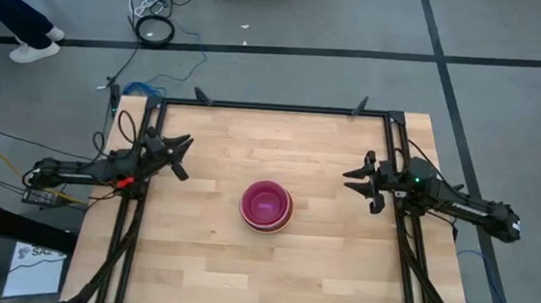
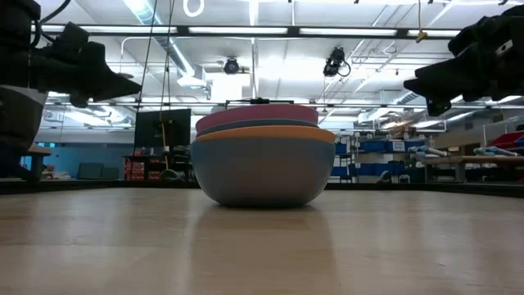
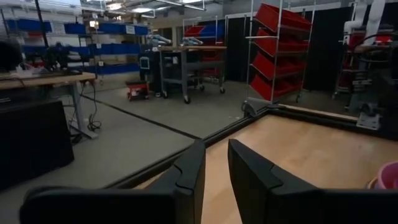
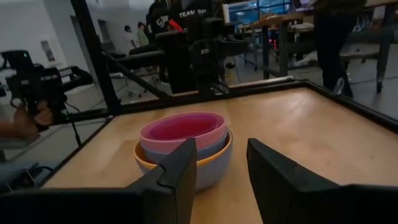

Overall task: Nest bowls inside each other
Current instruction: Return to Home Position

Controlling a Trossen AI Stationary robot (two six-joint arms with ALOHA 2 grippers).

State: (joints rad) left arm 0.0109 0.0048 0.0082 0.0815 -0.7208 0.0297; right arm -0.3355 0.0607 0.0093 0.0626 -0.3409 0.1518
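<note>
At the left edge of the light wooden table (image 1: pixel 242 265): left gripper (image 1: pixel 181 157), raised well above the surface, fingers parted by a narrow gap, clamping nothing. At the table's middle, well apart from both arms: nested stack of round shallow plastic bowls (image 1: pixel 266 206), standing upright. Lowest and widest, a grey-blue bowl (image 2: pixel 258 176); inside it an orange rim (image 2: pixel 266 133), then a pale blue rim (image 4: pixel 211 149), then a pink bowl (image 2: pixel 258 115) with a purple-magenta inside. At the right edge: right gripper (image 1: pixel 360 188), likewise raised, fingers spread, empty.
</note>
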